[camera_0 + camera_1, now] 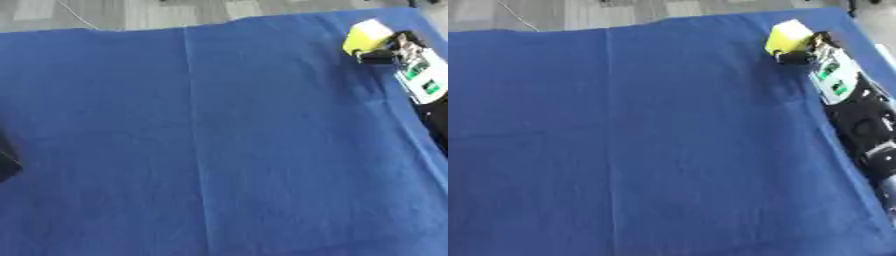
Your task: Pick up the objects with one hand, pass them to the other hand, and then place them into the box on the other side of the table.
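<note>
The right hand [802, 54] reaches to the far right corner of the blue cloth [667, 150], fingers curled around a yellow object [787, 36]. The left hand is out of view.

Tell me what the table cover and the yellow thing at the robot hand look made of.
Table cover: blue woven cloth, matte, with fold creases. Yellow object at the right robot hand: smooth, bright, with a paler top, probably plastic or foam; hard to tell.
</note>
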{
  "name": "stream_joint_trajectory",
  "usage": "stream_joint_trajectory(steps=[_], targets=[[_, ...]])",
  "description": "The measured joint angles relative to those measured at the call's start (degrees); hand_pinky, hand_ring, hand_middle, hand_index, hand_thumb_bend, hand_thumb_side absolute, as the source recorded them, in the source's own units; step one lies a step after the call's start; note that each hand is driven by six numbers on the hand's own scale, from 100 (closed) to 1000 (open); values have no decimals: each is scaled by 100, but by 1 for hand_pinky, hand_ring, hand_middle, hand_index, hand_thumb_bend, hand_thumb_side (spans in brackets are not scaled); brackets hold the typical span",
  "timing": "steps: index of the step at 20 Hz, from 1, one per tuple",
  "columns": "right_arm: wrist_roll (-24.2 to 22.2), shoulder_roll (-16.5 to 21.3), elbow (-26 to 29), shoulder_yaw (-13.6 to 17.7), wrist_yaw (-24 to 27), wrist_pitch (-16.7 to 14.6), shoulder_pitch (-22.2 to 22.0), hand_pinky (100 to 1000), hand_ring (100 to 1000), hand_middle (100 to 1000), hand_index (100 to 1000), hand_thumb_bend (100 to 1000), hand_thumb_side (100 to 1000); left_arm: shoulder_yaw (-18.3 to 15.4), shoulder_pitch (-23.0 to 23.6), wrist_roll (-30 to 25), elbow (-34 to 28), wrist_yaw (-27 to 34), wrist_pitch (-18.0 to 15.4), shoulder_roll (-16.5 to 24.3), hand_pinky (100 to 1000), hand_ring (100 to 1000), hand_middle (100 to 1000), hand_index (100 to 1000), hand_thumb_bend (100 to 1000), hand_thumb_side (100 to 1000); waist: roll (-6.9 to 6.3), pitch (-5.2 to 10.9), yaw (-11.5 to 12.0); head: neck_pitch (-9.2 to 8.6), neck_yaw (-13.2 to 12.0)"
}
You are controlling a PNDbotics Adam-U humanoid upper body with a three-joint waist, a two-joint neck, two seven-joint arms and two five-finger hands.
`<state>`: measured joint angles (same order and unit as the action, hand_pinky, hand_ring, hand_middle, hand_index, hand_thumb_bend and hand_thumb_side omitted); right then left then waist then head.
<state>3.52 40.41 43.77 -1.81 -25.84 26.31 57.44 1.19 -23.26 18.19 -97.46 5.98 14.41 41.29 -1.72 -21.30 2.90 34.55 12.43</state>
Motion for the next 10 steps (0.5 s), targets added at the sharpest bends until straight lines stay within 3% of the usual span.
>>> stream_joint_trajectory(steps=[7,10], targets=[[591,-35,4,-20,591,-100,-53,769,777,531,604,304,427,0,0,0,2,0,0,0,711,641,620,728,531,487,0,0,-6,1,-19],[757,-35,32,-58,791,-147,-66,760,766,519,589,297,368,0,0,0,3,0,0,-1,711,641,620,728,529,487,0,0,-8,3,-24]])
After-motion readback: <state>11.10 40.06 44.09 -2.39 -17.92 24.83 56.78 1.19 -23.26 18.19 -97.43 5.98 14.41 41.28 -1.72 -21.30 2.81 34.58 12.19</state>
